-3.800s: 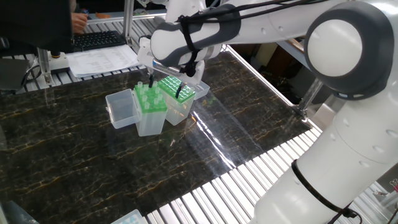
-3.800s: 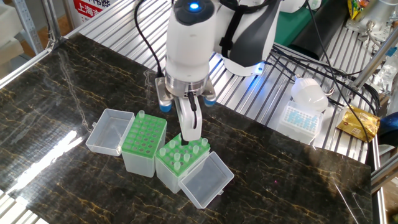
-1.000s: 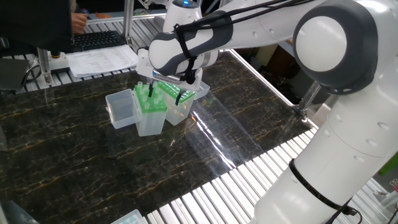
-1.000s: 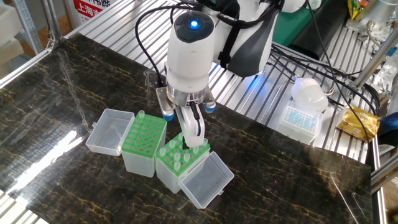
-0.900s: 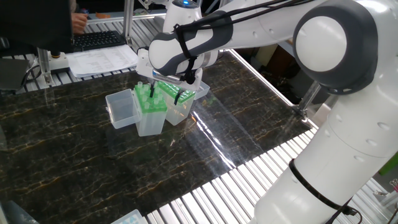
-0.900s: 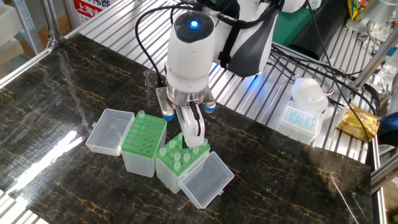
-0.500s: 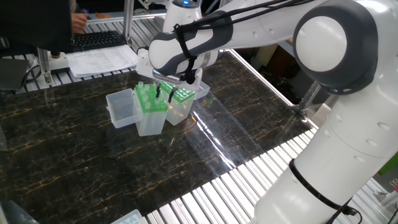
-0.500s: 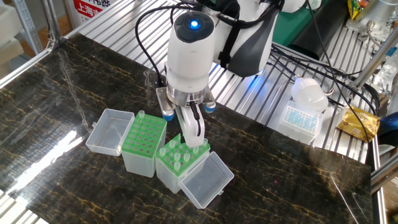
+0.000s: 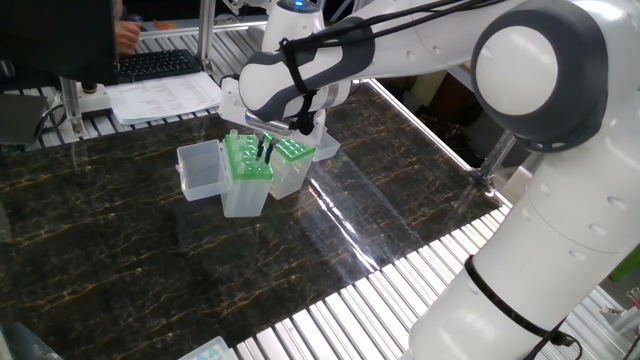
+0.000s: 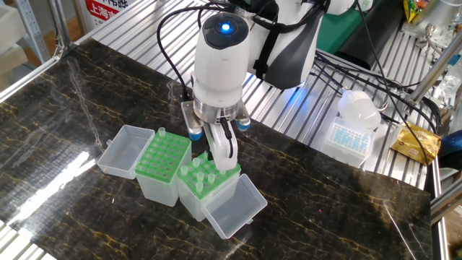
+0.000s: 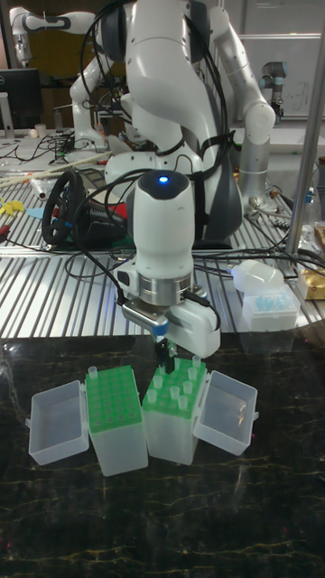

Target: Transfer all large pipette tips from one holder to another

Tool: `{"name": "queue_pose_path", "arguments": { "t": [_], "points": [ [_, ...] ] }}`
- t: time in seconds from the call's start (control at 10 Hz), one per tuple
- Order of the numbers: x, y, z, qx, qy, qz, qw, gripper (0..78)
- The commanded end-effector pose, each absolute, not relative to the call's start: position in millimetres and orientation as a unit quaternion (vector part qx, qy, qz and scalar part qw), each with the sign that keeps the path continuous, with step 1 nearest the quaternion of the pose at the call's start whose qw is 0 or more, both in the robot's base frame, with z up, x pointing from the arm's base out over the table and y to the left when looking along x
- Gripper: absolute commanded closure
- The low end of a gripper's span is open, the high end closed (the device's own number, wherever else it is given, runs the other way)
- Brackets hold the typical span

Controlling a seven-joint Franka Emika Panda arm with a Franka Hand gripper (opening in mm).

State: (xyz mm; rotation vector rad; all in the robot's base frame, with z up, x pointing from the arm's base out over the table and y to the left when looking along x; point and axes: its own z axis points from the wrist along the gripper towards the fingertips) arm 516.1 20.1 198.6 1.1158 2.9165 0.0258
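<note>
I see the white arm [image 9: 520, 120] reaching over the dark marbled worktop [image 9: 150, 270], its wrist with the blue light [image 10: 220, 50] pointing straight down above two tip boxes.

The two clear boxes stand side by side and touching, each with a green perforated top plate and its hinged lid lying open. In the tall fixed view the left box [image 11: 116, 424] has its lid [image 11: 56, 420] open to the left, and the right box [image 11: 175, 415] has its lid [image 11: 227, 411] open to the right.

The jaws [image 11: 168, 363] are down at the back edge of the right box, among the tips standing there. From the side view the two dark fingers [image 9: 265, 150] sit close together, narrow. I cannot tell from any view whether a tip is pinched between them.

The large pipette tips [image 10: 201, 173] are mostly in the right box: a cluster of pale collars standing up from the green plate, several rows of them, upright. One single tip [image 10: 162, 132] stands at the far back corner of the left box; the other holes I can see in that plate are open.

Off the worktop, on the slatted metal surface behind, a smaller tip box with blue contents [image 10: 349, 139] sits beside a white cap-like piece [image 10: 359, 107]. A keyboard [image 9: 160, 62] and papers [image 9: 165, 95] lie beyond the far edge in the side view.
</note>
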Motion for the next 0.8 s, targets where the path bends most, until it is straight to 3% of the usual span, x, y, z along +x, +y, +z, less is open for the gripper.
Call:
{"name": "queue_pose_path", "arguments": {
  "t": [0.1, 0.8],
  "points": [
    [516.9, 20.0, 199.7, 0.358, 0.934, 0.008, 0.011, 76.4],
    [518.1, 27.3, 208.8, 0.369, 0.929, 0.018, 0.008, 76.4]
  ]
}}
